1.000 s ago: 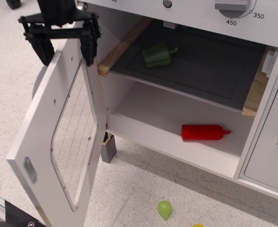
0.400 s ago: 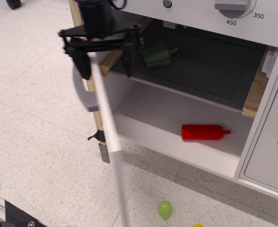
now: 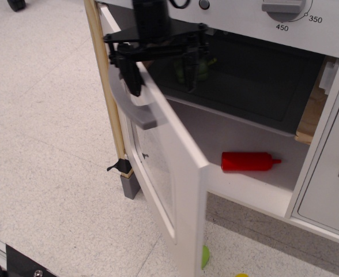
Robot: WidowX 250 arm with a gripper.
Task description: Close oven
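Note:
The white toy oven (image 3: 308, 34) stands with its door (image 3: 178, 173) swung about halfway shut, the free edge pointing toward me. The door has a wire-lined window (image 3: 152, 167) and a curved grey handle (image 3: 136, 111) on its outer face. My black gripper (image 3: 161, 72) is open, its two fingers wide apart and astride the door's top edge, one on each side. The dark grey tray (image 3: 262, 75) sits on the upper shelf inside. The dial panel (image 3: 282, 8) runs along the top.
A green toy pepper (image 3: 203, 64) lies on the tray, partly hidden behind my right finger. A red bottle (image 3: 247, 161) lies on the lower shelf. A plain white cabinet door (image 3: 331, 190) stands at the right. A small green thing (image 3: 205, 257) lies on the floor.
The door has swung from wide open, through edge-on, to about halfway shut. My gripper has moved right with the door's top edge and stayed open.

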